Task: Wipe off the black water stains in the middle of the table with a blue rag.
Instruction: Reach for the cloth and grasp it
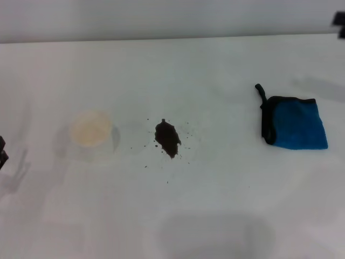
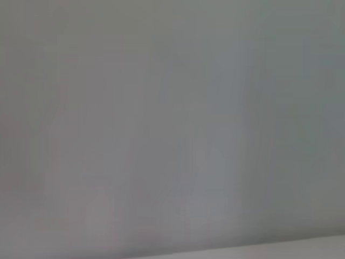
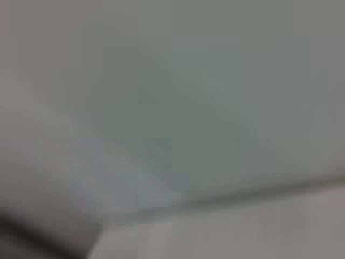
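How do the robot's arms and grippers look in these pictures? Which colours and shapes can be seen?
Very little of them shows. In the head view, a small black angular part sits at the left edge of the table, and another black piece at the top right corner. Both look dark and blocky. No cables, markings or fingers can be made out. The wrist views show no gripper parts.
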`<act>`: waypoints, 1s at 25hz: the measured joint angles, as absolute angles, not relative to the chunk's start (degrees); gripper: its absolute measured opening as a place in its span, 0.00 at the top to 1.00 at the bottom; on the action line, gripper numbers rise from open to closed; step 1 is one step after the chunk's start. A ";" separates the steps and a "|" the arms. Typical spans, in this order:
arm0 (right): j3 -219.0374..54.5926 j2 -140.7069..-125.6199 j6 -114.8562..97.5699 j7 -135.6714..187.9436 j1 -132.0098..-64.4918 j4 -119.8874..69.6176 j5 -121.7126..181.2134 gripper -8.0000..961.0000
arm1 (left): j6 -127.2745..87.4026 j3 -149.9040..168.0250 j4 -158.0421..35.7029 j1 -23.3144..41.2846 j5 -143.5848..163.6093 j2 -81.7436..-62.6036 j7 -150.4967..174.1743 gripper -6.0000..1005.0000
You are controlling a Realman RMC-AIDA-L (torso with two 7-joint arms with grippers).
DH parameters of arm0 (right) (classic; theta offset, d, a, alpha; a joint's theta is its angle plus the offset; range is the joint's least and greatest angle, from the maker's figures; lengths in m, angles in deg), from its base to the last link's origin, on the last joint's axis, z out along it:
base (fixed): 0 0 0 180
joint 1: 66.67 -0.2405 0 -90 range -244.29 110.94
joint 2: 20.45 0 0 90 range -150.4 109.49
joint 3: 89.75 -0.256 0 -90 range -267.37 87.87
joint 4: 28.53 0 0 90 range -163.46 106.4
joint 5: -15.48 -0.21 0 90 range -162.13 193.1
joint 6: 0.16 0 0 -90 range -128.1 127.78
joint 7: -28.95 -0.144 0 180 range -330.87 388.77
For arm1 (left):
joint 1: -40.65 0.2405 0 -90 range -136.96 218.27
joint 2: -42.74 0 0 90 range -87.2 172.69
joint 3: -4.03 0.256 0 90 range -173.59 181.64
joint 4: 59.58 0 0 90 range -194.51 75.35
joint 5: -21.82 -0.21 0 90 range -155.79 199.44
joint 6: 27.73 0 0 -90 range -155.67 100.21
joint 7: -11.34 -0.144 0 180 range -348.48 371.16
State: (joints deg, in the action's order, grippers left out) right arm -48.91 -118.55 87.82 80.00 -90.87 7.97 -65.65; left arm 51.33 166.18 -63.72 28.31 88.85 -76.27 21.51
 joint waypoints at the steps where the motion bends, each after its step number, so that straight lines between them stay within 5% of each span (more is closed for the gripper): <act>1: -48.89 -118.19 90.24 78.32 -92.35 8.99 -62.05 0.21 | 51.33 166.18 -63.18 27.86 88.87 -76.25 21.63 0.11; 4: -48.73 -118.69 96.35 73.93 -96.20 14.49 -51.33 0.21 | 51.33 166.19 -62.27 26.85 88.88 -76.19 21.70 0.11; 6: -47.89 -120.94 97.79 70.87 -97.67 21.21 -42.89 0.21 | 51.23 166.18 -61.64 26.13 88.90 -76.17 21.71 0.11; 12: -42.50 -131.48 97.70 65.79 -102.28 38.92 -14.58 0.21 | 51.08 166.19 -60.89 24.85 88.92 -76.12 21.72 0.11; 15: -40.50 -135.26 96.33 65.28 -104.21 42.01 -4.26 0.21 | 51.16 166.19 -60.75 24.44 88.93 -76.09 21.72 0.11; 25: -15.42 -135.75 84.84 55.17 -107.86 34.16 5.60 0.21 | 51.36 166.19 -60.56 23.70 89.73 -76.08 21.47 0.11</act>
